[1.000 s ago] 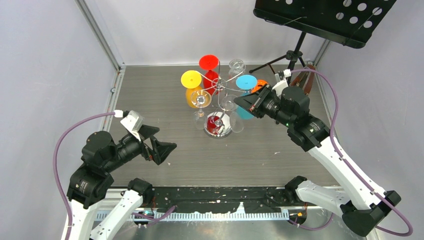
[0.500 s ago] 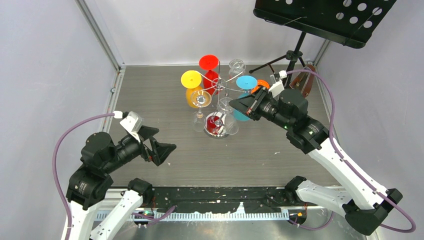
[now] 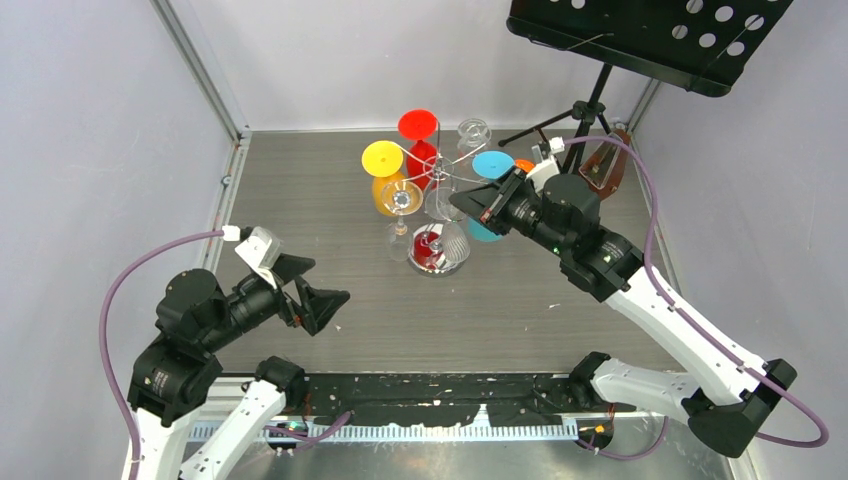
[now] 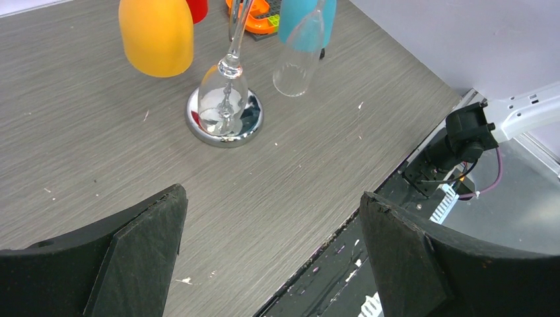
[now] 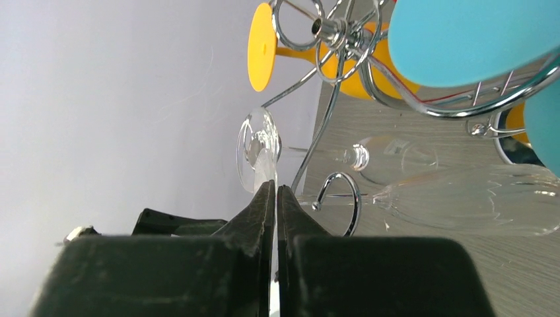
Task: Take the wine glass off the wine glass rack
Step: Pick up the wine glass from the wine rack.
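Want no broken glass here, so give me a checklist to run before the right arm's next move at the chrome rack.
1. Right gripper shut on the foot of the clear wine glass: ok.
2. That glass's stem free of the shiny chrome wire rack: not ok, it crosses a curled arm end.
3. Room beside the turquoise glass hanging next to it: cannot tell, looks tight.
4. Left gripper open and well back from the rack: ok.
5. Rack's round mirrored base flat on the grey wood-grain table: ok.
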Controlling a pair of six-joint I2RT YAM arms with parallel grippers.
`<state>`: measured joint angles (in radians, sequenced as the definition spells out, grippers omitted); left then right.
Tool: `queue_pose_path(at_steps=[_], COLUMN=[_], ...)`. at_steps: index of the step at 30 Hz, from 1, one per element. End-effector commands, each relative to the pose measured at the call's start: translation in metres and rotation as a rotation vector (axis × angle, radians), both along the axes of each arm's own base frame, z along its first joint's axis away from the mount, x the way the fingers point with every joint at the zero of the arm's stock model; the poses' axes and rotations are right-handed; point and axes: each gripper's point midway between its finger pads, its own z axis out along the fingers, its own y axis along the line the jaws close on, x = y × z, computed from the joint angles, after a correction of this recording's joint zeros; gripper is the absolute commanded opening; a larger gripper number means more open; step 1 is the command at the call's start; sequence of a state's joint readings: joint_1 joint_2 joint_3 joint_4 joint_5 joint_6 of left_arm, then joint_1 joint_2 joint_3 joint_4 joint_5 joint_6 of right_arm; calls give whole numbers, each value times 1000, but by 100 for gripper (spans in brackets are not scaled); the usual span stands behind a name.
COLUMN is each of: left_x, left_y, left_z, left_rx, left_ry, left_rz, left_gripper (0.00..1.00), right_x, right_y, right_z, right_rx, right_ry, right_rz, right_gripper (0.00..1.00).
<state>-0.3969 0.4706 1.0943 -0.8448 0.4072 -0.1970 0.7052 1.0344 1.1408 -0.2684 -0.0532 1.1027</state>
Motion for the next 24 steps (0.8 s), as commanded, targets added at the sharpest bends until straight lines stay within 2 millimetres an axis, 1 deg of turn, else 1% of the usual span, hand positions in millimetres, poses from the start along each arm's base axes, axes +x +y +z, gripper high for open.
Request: queue_pose_path(at_steps=[1, 7, 11, 16, 20, 24], left_x=[-2, -3, -3, -3, -3, -3], left_y=[3, 3, 3, 3, 1, 0], left_z=[13, 16, 18, 19, 22, 25], left_rx=[-6, -10, -10, -15, -23, -33], left_ry=[-48, -46, -44, -36, -32, -33], left_rz=[7, 9, 9, 9, 4, 3], left_gripper=[99, 100, 100, 100, 100, 100], right_x=[13, 23, 25, 23, 20, 15], right_y=[-10, -17, -27, -42, -48, -56], right_z=[46, 47, 49, 52, 54, 51], right_rx=[90, 97, 105, 100, 104, 106], right_ry=[-98, -91, -99, -116, -124, -127], right_rz=[-100, -172, -220, -276, -289, -302], right_gripper=[6, 6, 6, 6, 6, 6])
